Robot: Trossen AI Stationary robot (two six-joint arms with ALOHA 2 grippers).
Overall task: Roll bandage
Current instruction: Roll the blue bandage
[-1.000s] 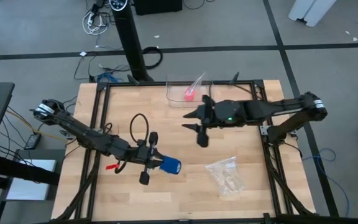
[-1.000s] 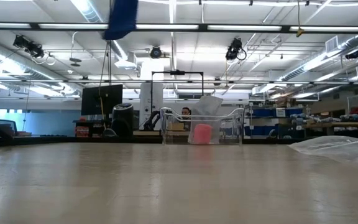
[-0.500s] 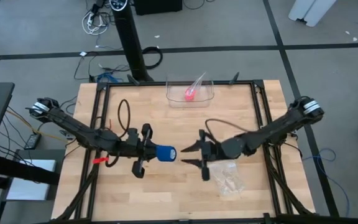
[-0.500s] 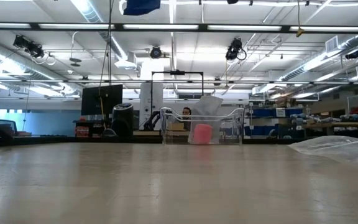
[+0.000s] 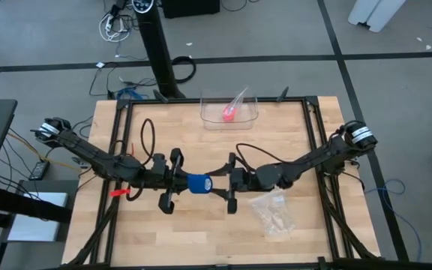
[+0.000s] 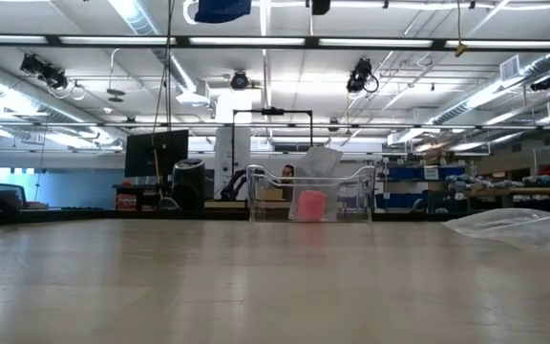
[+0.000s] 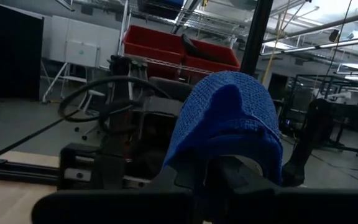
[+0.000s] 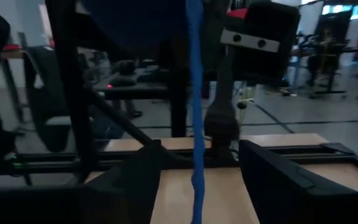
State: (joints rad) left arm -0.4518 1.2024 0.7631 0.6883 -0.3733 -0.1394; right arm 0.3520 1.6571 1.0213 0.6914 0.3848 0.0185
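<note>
The bandage (image 5: 196,184) is a bright blue roll held high above the middle of the table by my left gripper (image 5: 182,182), which is shut on it. The roll also shows in the left wrist view (image 7: 229,118) and at the top of the low view (image 6: 220,10). A loose blue tail (image 8: 195,124) hangs straight down from the roll. My right gripper (image 5: 229,182) is open, level with the roll on its right side. Its fingers (image 8: 135,180) stand on either side of the tail without plainly touching it. My left gripper pinches the roll's end (image 7: 222,158) nearest the gripper between its two fingers. The fingers come in level from the table's left. The roll is lifted clear of the table and sticks out past the fingertips toward the right, its tail hanging slack below.
A clear bin (image 5: 250,120) with a small pink roll (image 5: 229,113) stands at the table's far edge, also in the low view (image 6: 310,196). A clear plastic bag (image 5: 272,212) lies at the near right, under my right arm.
My right gripper has come from beside the far bin toward the table's near-left, up to the roll, staying open. My left gripper has carried the roll a little toward the far edge and upward, and has turned level.
</note>
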